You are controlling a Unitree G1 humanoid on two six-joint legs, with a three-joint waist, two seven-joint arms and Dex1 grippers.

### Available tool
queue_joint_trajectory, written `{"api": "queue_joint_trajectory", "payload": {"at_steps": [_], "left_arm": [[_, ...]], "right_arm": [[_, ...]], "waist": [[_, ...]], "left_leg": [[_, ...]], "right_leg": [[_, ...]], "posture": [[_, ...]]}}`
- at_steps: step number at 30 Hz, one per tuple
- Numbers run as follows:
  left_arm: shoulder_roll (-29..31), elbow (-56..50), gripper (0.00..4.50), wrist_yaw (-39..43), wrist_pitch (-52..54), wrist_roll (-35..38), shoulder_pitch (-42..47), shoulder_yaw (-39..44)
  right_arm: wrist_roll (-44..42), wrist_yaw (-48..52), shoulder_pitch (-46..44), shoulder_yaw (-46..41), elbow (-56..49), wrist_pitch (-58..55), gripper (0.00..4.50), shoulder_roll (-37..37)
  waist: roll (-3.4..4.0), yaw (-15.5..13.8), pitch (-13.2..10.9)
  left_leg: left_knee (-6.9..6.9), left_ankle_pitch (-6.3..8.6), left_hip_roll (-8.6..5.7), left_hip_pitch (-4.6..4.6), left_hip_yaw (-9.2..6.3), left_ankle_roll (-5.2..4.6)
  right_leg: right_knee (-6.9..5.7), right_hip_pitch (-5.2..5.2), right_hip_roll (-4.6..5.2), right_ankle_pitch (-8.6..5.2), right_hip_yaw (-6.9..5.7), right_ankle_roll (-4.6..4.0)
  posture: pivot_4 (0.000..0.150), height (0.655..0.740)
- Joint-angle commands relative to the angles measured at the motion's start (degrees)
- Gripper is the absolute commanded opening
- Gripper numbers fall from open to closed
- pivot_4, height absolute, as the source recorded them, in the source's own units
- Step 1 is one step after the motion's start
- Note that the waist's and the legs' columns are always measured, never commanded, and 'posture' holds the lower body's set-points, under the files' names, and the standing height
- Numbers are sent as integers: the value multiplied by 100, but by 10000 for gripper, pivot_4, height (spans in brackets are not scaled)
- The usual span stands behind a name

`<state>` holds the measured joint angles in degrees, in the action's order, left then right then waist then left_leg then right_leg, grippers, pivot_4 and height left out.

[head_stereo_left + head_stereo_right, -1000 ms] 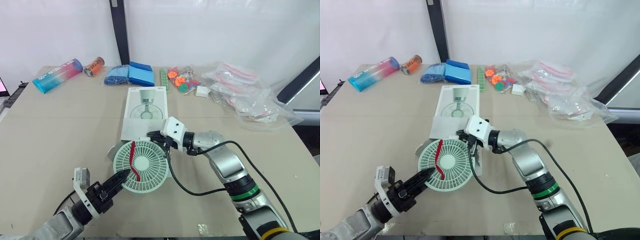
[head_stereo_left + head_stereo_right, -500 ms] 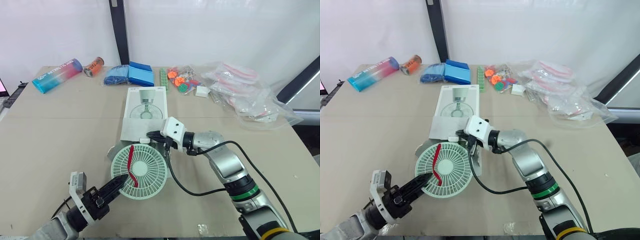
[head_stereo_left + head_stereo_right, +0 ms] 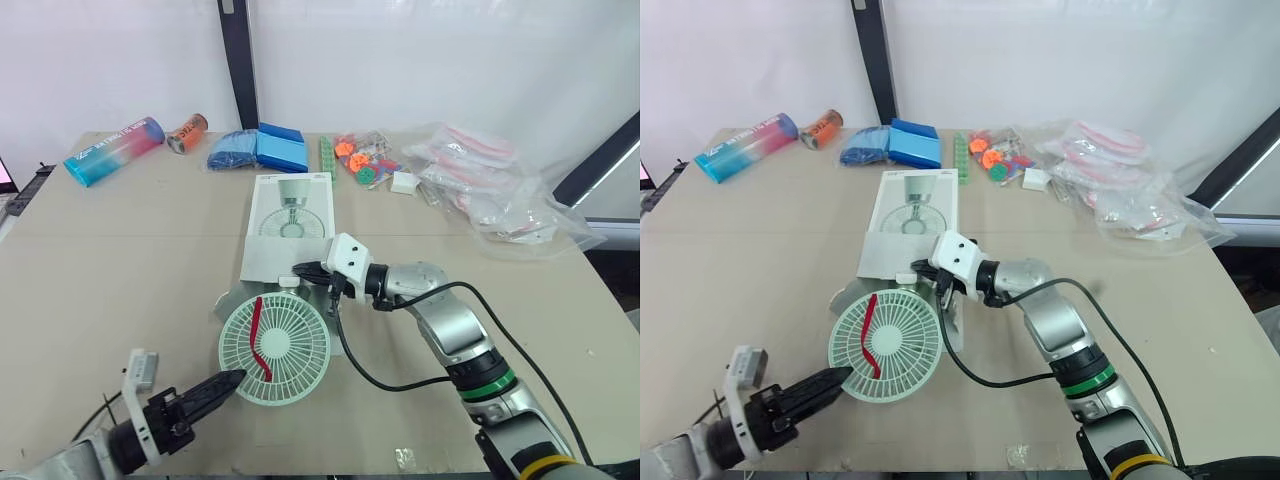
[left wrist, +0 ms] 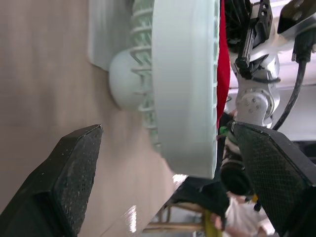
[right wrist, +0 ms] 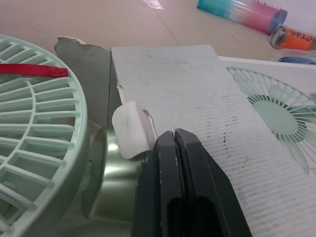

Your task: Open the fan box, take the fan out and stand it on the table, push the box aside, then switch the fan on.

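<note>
Left pincer (image 3: 232, 379) backed off fan (image 3: 274, 345), spread wide; my right pincer (image 3: 298, 269) pressed shut, should hold box (image 3: 290, 225) still.

- Right arm (image 3: 452, 330): silver-grey rounded shells, black joints; green ring (image 3: 492, 385) and yellow band (image 3: 545, 467) low on forearm.
- Thin black cable (image 3: 362, 375) loops from white boxy wrist module (image 3: 350, 257).
- Right gripper (image 3: 302, 271): two smooth black fingers.
- Left gripper (image 3: 236, 379): black tapered fingers (image 4: 74, 177), diamond-textured pads; white block (image 3: 138, 367) at wrist.
</note>
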<state>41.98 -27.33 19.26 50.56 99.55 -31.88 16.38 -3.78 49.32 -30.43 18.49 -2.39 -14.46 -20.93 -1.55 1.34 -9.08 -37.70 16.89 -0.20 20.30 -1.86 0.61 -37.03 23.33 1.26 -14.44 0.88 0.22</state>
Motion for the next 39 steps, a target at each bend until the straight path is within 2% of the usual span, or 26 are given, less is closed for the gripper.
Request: {"api": "queue_joint_trajectory", "payload": {"at_steps": [1, 5, 8, 11, 16, 17, 19, 21, 22, 23, 25, 28, 33, 39], "left_arm": [[490, 59, 44742, 891, 224, -453, -97, 719], [1036, 99, 44742, 1889, 350, -1206, -272, 1389], [1362, 130, 44742, 2440, 30, -2159, -169, 1794], [1538, -148, 44742, 2749, -932, -3620, 287, 1747], [1439, -375, 44742, 2985, -1808, -4619, 1104, 1533], [1445, -371, 45000, 3096, -2030, -4927, 1175, 1444], [1432, -325, 45000, 3310, -2452, -5473, 1266, 1258], [1366, -268, 45000, 3476, -2891, -5910, 1378, 1096], [1349, -242, 45000, 3569, -3106, -6114, 1434, 1004], [1344, -189, 45000, 3676, -3453, -6421, 1492, 879], [1294, 0, 45000, 3945, -4272, -7018, 1649, 662], [1268, 604, 45000, 4402, -5673, -7728, 1941, 424], [1219, 1673, 45000, 4885, -8281, -8589, 2534, 95], [919, 2688, 45000, 4732, -11047, -9069, 3182, -525]], "right_arm": [[-24, 96, -50, 30, 165, -5, 0, 7], [-146, 153, -109, -67, 175, -6, 0, 19], [-352, 182, -162, -226, 108, -104, 0, 54], [-627, 280, -192, -430, -36, -179, 0, 27], [-1043, 482, -140, -751, -304, -263, 0, -145], [-1157, 540, -110, -821, -379, -328, 3958, -198], [-1378, 604, -41, -977, -519, -404, 8038, -275], [-1595, 665, 41, -1109, -670, -504, 17085, -358], [-1693, 719, 87, -1164, -744, -544, 18559, -419], [-1787, 813, 147, -1215, -827, -552, 26738, -500], [-2046, 1036, 299, -1339, -1050, -597, 31136, -677], [-2432, 1415, 587, -1465, -1349, -647, 42579, -965], [-2596, 2030, 1218, -1494, -1629, -357, 42579, -1407], [-2556, 2254, 1711, -1475, -1722, 178, 42579, -1471]], "waist": [[0, 1, -3], [1, 3, -6], [2, 2, -14], [9, -5, -37], [6, -7, -49], [6, -4, -52], [8, 2, -53], [7, 2, -52], [9, -4, -54], [8, -3, -54], [11, -9, -57], [12, -21, -60], [12, -24, -63], [9, -21, -66]], "left_leg": [[1, 0, 0, 0, 0, 0], [8, 0, 1, 0, 4, 0], [13, 0, 1, 1, 3, 0], [15, -3, 0, 1, 2, 6], [22, -7, 0, 15, 3, 12], [23, -6, 1, 16, 3, 12], [29, -6, 2, 21, 11, 12], [34, -6, 3, 20, 11, 11], [35, -6, 3, 20, 10, 11], [34, -6, 5, 20, 10, 11], [34, -6, 10, 19, 13, 11], [33, -6, 8, 20, 10, 11], [33, -6, 14, 21, 15, 10], [29, -6, 23, 18, 26, 9]], "right_leg": [[0, 1, 0, 0, 0, 0], [0, 7, 0, -3, -2, -5], [0, 9, 1, -5, -4, -8], [0, 9, 3, -4, -4, -11], [7, 18, 9, 24, -7, -48], [9, 19, 12, 32, -10, -35], [14, 26, 13, 44, -10, -24], [17, 26, 14, 45, -11, -24], [17, 26, 13, 45, -12, -24], [18, 26, 14, 46, -14, -25], [18, 25, 14, 49, -15, -25], [22, 21, 14, 49, -19, -23], [28, 21, 13, 51, -26, -19], [35, 17, 14, 59, -29, -4]], "posture": [[1500, 7400], [1500, 7400], [1500, 7400], [1500, 7400], [1500, 7400], [1500, 7400], [1500, 7400], [1500, 7400], [1500, 7400], [1500, 7400], [1500, 7400], [1500, 7400], [1500, 7400], [1500, 7400]]}}
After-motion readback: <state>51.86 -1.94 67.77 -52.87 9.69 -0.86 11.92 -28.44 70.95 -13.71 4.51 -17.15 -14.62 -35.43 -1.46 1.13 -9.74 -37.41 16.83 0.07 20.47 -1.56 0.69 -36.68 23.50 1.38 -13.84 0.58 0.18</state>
